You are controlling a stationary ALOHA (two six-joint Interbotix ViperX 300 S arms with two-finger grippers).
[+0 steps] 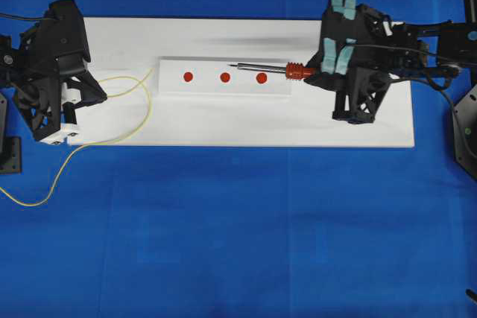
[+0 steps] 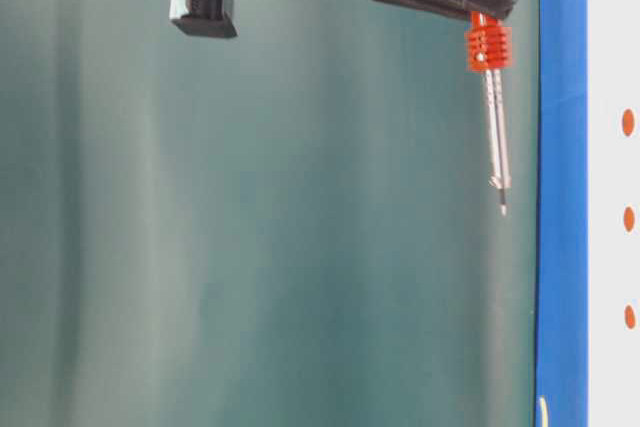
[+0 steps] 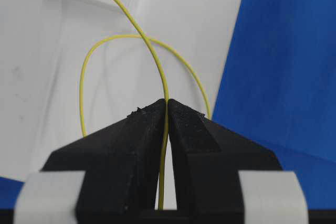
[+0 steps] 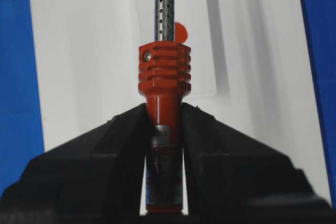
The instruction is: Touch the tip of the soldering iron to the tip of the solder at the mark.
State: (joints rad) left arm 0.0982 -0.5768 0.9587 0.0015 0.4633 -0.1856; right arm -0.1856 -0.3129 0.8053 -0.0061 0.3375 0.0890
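both arms reach in toward the white board (image 1: 246,121), each gripper clamped tight.

the left gripper (image 3: 167,109) sits over the board's left end, jaws pinched on the solder (image 3: 152,51). the right gripper (image 4: 164,113) hangs over the board's right part, jaws closed around the soldering iron (image 4: 164,74).

Both arms are matte black with angular, trussed brackets. The left gripper (image 1: 71,113) has white blocks at its lower end and, in the left wrist view, pale tape bands across the bases of its black fingers (image 3: 142,140), whose inner faces are finely textured. The right gripper (image 1: 317,72) bears teal-green padded strips along its top and sides. Thin black cables (image 1: 417,53) loop over the right arm. The right fingers (image 4: 121,145) are broad black wedges.
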